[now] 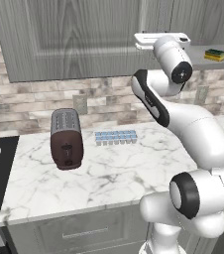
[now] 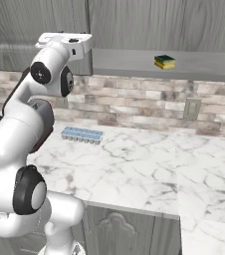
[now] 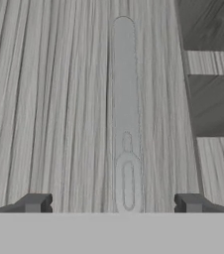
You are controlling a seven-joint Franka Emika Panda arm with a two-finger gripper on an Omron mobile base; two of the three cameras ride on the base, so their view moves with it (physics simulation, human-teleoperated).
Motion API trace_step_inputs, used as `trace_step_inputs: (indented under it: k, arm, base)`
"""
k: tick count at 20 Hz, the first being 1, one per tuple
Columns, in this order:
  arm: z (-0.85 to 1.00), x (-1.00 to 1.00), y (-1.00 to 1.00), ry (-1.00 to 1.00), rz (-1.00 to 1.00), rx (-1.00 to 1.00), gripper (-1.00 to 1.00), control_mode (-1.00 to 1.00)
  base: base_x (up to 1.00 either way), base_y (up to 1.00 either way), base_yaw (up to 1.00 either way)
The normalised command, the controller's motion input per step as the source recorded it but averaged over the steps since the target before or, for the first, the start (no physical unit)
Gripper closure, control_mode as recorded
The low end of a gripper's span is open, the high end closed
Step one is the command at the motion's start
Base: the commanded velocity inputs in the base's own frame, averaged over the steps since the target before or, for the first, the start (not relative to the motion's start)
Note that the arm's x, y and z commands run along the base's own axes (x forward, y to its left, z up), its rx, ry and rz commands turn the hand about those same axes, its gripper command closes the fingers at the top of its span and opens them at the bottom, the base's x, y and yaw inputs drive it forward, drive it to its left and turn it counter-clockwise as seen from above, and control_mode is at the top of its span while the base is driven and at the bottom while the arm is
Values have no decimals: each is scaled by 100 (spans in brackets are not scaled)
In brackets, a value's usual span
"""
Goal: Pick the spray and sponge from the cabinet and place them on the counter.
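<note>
The sponge (image 2: 165,62) sits on the grey shelf (image 2: 199,64) inside the cabinet (image 1: 74,34), yellow with a dark green top. You can see it in the left base view too, at the far right of the picture. Your claw (image 3: 113,203) is up at the cabinet door, spread wide and holding nothing, with the long bar handle (image 3: 124,99) right between its two tips (not gripped). Down on the white marble table (image 1: 114,168) stand a toaster (image 1: 66,139) and a pale blue ice-cube tray (image 1: 115,137).

cabinet (image 1: 74,39): top cut off | handle (image 3: 124,114): lower end cut off by frame
</note>
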Motion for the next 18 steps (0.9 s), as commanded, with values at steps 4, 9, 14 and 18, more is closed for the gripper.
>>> trace_step_inputs:
  k: [4,9,14,18]
  arm:
    - [0,32,-5,0,0,1,-100,-100]
    - [-1,38,-1,1,0,2,100,-100]
    - [-13,43,0,10,0,1,100,-100]
    - [-17,44,0,13,0,0,100,-100]
  base:
    - [0,0,0]
    - [0,0,0]
    - [0,0,0]
    - [0,0,0]
